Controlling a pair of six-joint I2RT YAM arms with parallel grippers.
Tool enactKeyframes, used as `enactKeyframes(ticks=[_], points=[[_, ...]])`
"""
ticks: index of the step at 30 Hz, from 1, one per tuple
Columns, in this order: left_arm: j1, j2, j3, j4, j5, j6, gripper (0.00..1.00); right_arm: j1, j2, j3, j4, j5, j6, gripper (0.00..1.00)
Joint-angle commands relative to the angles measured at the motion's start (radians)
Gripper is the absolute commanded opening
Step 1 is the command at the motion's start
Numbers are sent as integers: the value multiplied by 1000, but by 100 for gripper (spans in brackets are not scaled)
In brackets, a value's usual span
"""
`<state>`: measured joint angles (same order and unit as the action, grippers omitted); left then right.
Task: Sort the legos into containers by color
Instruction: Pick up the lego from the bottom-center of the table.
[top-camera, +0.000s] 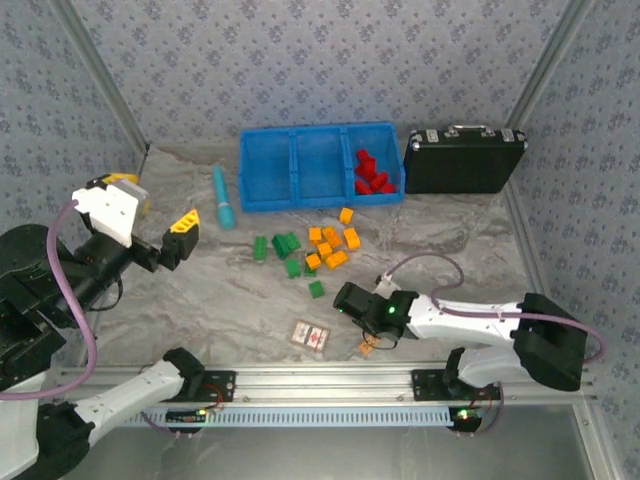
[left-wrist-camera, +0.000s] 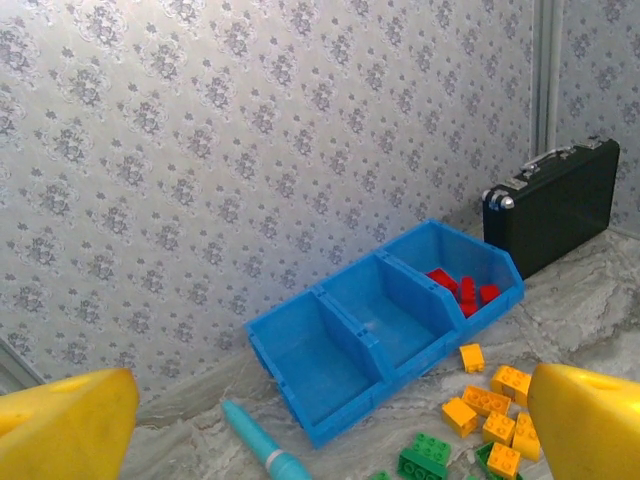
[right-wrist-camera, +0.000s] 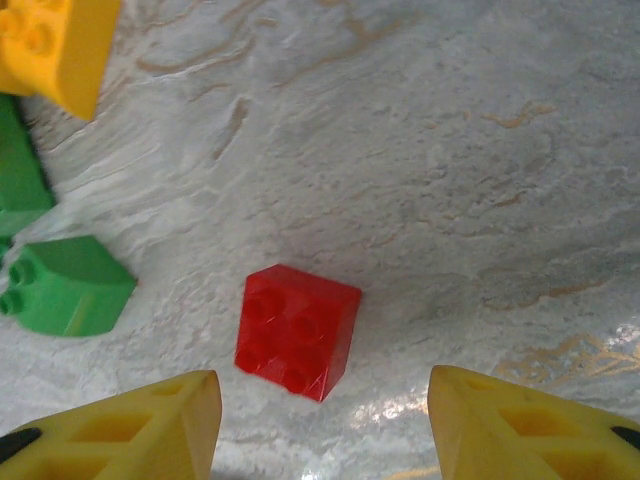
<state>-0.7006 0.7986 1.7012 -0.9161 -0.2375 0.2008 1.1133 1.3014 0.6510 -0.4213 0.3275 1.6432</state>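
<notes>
TABLE, MID-SORT: My right gripper (right-wrist-camera: 322, 410) hangs low over the marbled table (right-wrist-camera: 450, 150), its yellow fingers (right-wrist-camera: 130, 425) half apart and empty. A lone red lego brick (right-wrist-camera: 297, 330) lies just ahead, centred between them, squarish and turned a little askew to the jaws. My left gripper (top-camera: 180, 238), spread wide and holding nothing, hovers well off to the left. Far across, the blue tray (top-camera: 300, 203) holds red bricks (top-camera: 372, 175) in its right compartment.

Blk briefcase (top-camera: 465, 165) far R, teal tube (top-camera: 223, 200) L, card (top-camera: 310, 335) near front.
</notes>
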Motion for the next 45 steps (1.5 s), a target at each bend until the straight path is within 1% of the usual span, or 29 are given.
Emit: enactKeyframes(ticks=[1, 4, 7, 12, 16, 24, 29, 33, 35, 36, 38, 39, 42, 45], points=[[-42, -10, -25, 42, -85, 52, 100, -25, 35, -5, 52, -34, 59, 59], [-102, -10, -32, 51, -168, 91, 100, -45, 66, 2, 93, -64, 47, 61], [-137, -11, -34, 58, -206, 110, 100, -56, 94, 16, 115, -81, 30, 66], [-161, -22, -53, 71, -244, 132, 100, -75, 153, 48, 103, -126, 13, 66], [-167, -36, -57, 75, -265, 142, 100, -96, 199, 54, 119, -155, 6, 63], [-171, -39, -66, 82, -291, 159, 100, -150, 274, 86, 126, -207, -61, 49], [-172, -33, -69, 91, -312, 175, 100, -184, 300, 107, 130, -237, -138, 30], [-175, -16, -56, 88, -329, 186, 100, -212, 287, 132, 68, -252, -214, 24], [-175, -8, -53, 87, -332, 191, 100, -261, 240, 173, -42, -251, -327, 22], [-175, -6, -56, 89, -334, 195, 100, -289, 214, 200, -83, -228, -387, 21], [-179, -3, -68, 102, -335, 212, 100, -378, 178, 290, -172, -199, -548, 20], [-179, 1, -70, 104, -358, 217, 100, -424, 181, 340, -211, -196, -622, 20], [-180, 25, -64, 102, -376, 233, 100, -545, 214, 519, -224, -197, -871, 20], [-180, 38, -74, 104, -339, 245, 100, -619, 272, 707, -199, -184, -1089, 20]])
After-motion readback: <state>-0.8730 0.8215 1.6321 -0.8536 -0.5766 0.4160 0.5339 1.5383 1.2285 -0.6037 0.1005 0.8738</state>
